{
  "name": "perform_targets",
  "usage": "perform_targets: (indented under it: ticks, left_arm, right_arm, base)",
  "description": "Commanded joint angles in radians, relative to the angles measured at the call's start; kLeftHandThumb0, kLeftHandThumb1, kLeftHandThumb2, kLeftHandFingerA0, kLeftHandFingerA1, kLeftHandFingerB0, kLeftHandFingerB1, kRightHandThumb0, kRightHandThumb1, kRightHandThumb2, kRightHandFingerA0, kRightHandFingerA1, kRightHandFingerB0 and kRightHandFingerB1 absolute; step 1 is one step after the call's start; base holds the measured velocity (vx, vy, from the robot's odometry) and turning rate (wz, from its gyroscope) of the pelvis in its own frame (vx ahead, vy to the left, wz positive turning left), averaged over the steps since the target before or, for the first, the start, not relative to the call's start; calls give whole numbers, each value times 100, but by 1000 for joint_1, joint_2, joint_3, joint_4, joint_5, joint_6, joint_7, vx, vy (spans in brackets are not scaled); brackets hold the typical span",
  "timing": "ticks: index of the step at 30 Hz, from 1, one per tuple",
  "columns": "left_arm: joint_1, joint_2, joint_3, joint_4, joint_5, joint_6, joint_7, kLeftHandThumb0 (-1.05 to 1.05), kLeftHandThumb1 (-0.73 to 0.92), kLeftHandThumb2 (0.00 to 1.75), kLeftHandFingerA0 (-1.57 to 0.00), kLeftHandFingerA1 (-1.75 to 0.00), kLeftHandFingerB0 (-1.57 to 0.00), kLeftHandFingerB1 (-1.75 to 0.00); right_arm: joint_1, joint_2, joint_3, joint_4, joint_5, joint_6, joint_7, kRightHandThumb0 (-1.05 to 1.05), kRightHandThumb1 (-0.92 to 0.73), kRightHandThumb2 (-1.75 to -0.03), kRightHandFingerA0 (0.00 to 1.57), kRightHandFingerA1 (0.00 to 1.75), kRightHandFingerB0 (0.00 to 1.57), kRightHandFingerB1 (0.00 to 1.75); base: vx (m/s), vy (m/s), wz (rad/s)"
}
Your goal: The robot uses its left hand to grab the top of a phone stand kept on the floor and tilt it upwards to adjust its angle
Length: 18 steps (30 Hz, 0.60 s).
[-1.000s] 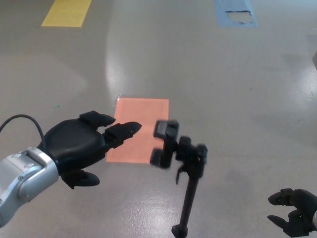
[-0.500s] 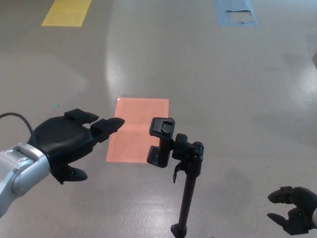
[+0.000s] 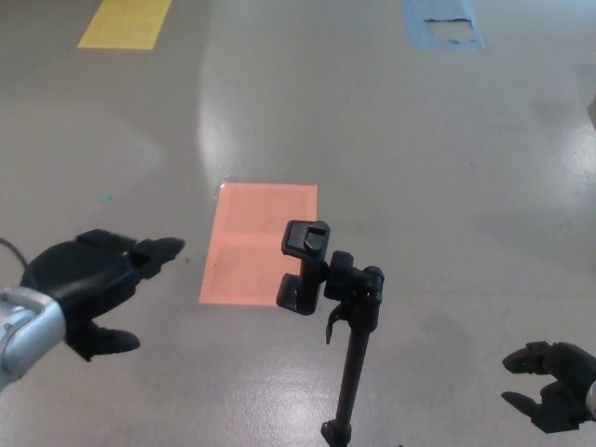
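At the bottom of the frame, the pole of the phone stand (image 3: 352,363) rises from its foot near the lower edge, just right of centre. At the lower right corner the right hand (image 3: 551,372) hangs idle, its fingers loosely curled apart around nothing.

A little farther up, the stand's clamp head sits at mid-frame, overlapping the lower right corner of the orange floor patch (image 3: 257,240). A second ago the head leaned and blurred with the left hand (image 3: 82,277) just beside it; since half a second ago it has stood steady. The left hand has meanwhile pulled back to the lower left, well apart from the stand, its fingers spread and released, gripping nothing. Judging by that retreat (and by the head now holding its new pose unaided), the tilt looks done and the hand is clearing away; whether the angle is the one wanted cannot be told.

Beyond lies the floor (image 3: 419,140), smooth grey concrete with a soft glare streak running up the middle. Farther still, a yellow marking (image 3: 126,22) sits in the upper left and a blue marking (image 3: 443,24), scuffed bare in its middle, in the upper right.
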Motion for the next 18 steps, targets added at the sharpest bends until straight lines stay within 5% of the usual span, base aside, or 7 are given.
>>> perform_targets:
  ticks: [1, 10, 11, 15, 16, 17, 18]
  left_arm:
    - [-1, -40, 87, 303, -110, 55, 141, -83, 83, 114, -7, -28, -6, -16]
    - [78, -106, 248, 456, -244, 63, 206, -82, 79, 110, -7, -35, -11, -28]
    - [92, -116, 271, 468, -260, 59, 212, -77, 92, 74, -12, -26, -10, -22]
    - [139, -141, 339, 497, -308, 41, 220, -79, 76, 107, -4, -37, -12, -31]
    - [152, -145, 349, 503, -314, 45, 219, -74, 92, 70, -12, -26, -10, -22]
    - [161, -148, 358, 508, -318, 47, 218, -74, 92, 70, -12, -26, -10, -22]
    - [191, -154, 374, 518, -325, 47, 225, -72, 73, 107, -3, -41, -7, -34]
  right_arm:
    - [24, -13, 5, 4, -11, 2, -2, -62, -77, -63, 21, 32, 26, 30]
    - [62, -8, -3, 4, 2, -7, -11, -61, -77, -63, 18, 32, 25, 30]
    - [72, -7, -2, 3, 2, -9, -13, -60, -77, -63, 19, 32, 25, 30]
    - [98, -8, 0, 2, 1, -18, -16, -61, -77, -63, 17, 32, 24, 30]
    - [106, -8, 0, 1, 1, -25, -18, -61, -77, -63, 17, 33, 24, 30]
    - [112, -9, -1, 0, 1, -29, -20, -61, -77, -63, 17, 33, 24, 30]
    - [129, -7, -5, -2, 6, -34, -22, -61, -76, -63, 17, 32, 24, 30]
  base:
    - [0, 0, 0]
    - [0, 0, 0]
    - [0, 0, 0]
    - [0, 0, 0]
    - [0, 0, 0]
    - [0, 0, 0]
    - [0, 0, 0]
